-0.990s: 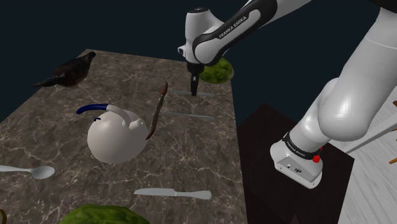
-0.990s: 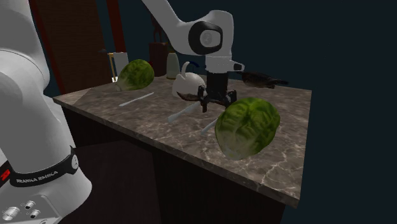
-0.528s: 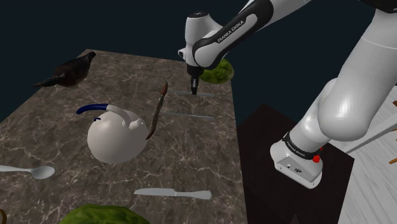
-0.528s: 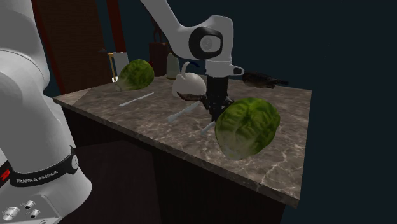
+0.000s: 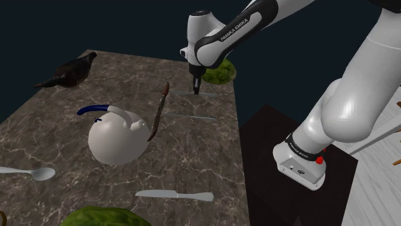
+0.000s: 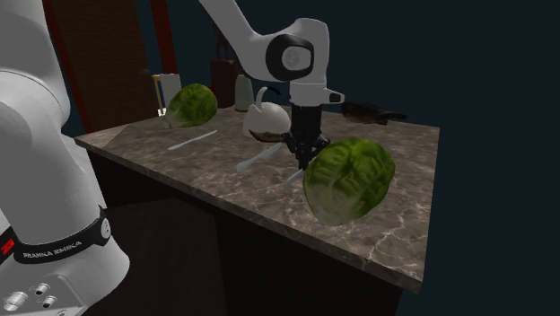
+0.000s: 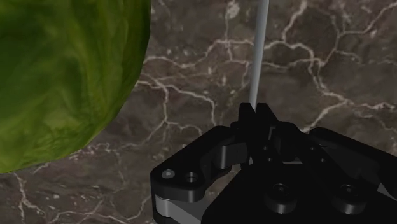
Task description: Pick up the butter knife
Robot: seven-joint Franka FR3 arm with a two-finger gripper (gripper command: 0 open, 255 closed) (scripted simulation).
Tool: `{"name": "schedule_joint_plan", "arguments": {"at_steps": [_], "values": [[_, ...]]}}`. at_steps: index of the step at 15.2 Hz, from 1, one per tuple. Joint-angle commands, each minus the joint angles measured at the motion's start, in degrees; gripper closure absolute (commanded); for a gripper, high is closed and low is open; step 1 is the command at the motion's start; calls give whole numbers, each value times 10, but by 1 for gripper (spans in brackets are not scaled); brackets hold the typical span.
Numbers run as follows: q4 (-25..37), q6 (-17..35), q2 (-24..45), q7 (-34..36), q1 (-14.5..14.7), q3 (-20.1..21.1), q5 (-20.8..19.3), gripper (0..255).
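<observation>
A thin grey butter knife [image 5: 204, 95] lies on the dark marble table [image 5: 193, 160], close to a green lettuce head [image 5: 217, 70]. My black gripper [image 5: 196, 88] points straight down over its handle end and is shut on it. In the wrist view the fingers [image 7: 249, 119] meet around the narrow grey knife [image 7: 259, 51], which runs straight out from them across the marble, with the lettuce [image 7: 63, 76] beside it. The second exterior view shows the gripper [image 6: 303, 158] low over the table, just behind the big lettuce [image 6: 350, 178]. The knife looks still down at the table.
A second thin utensil [image 5: 189, 117] lies parallel nearby, and a broader knife [image 5: 173, 194] sits near the front. Also on the table are a white teapot [image 5: 115, 138] with a blue handle, a brown stick [image 5: 159, 110], a dark bird figure [image 5: 71, 69] and a spoon [image 5: 29, 172].
The fingers stood apart a second ago and have closed on the knife's handle. The hand has dropped slightly; nothing else on the table has moved.
</observation>
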Motion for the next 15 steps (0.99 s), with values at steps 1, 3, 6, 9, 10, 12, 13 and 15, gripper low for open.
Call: {"name": "schedule_joint_plan", "arguments": {"at_steps": [1,3,6,9,10,12,13,15], "values": [[4,-13,-9,-1,0,0,1,255],[7,-28,-21,-2,0,1,3,255],[14,-50,-37,-4,0,1,5,255],[21,-73,-52,-6,0,1,6,255],[24,-80,-56,-7,0,1,7,255],[30,-95,-66,-8,0,1,8,255],[33,-103,-70,-8,0,1,8,255],[33,-104,-71,-8,0,1,9,255]]}}
